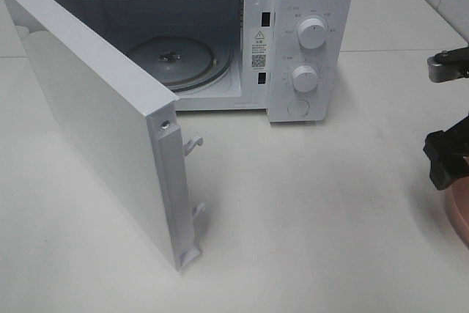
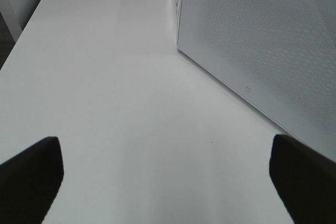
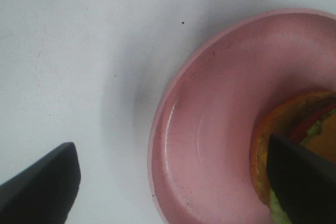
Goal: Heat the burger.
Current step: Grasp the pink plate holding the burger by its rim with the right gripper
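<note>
Right pincer point(image 3: 170, 153) released, jaws wide over the pink dish point(image 3: 210, 103). The burger point(image 3: 286, 121) sits in the dish, off-centre between the jaws. Left pincer point(image 2: 165, 153) released beside the microwave door point(image 1: 95, 115). Risk: closing here squashes the bun or tips the dish.

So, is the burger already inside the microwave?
No, the turntable is bare; the burger lies in the pink dish outside.

left claw point(image 2: 167, 179): jaws wide apart | right claw point(image 3: 170, 182): jaws wide apart
</note>
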Robot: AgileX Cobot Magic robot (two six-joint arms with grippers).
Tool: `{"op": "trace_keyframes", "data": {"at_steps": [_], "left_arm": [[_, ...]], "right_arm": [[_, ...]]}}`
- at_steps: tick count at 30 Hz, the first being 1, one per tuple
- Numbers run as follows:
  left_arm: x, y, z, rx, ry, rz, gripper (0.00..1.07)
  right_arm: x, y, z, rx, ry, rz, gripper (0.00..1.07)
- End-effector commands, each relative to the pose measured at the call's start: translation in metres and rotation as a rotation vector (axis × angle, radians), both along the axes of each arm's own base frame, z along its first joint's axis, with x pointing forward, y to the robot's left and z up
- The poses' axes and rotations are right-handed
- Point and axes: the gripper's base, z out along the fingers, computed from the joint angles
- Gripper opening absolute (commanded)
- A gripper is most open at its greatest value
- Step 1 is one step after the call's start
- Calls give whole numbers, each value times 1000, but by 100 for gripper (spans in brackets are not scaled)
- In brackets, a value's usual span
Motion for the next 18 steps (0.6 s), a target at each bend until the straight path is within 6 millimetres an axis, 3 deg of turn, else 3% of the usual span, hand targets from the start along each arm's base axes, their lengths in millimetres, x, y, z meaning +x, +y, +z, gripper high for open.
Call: {"op": "trace_keyframes", "data": {"at_steps": [1,12,18], "left_arm": [[-1,0,1,-6,-28,-2,100],[-1,0,1,-6,-28,-2,100],[-1,0,1,-6,-28,-2,100]], "right_arm": [[0,-2,-3,-5,-3,7,88],[10,-1,-36,-9,82,6,82],[16,-13,-49,0,93,-70,81]]}}
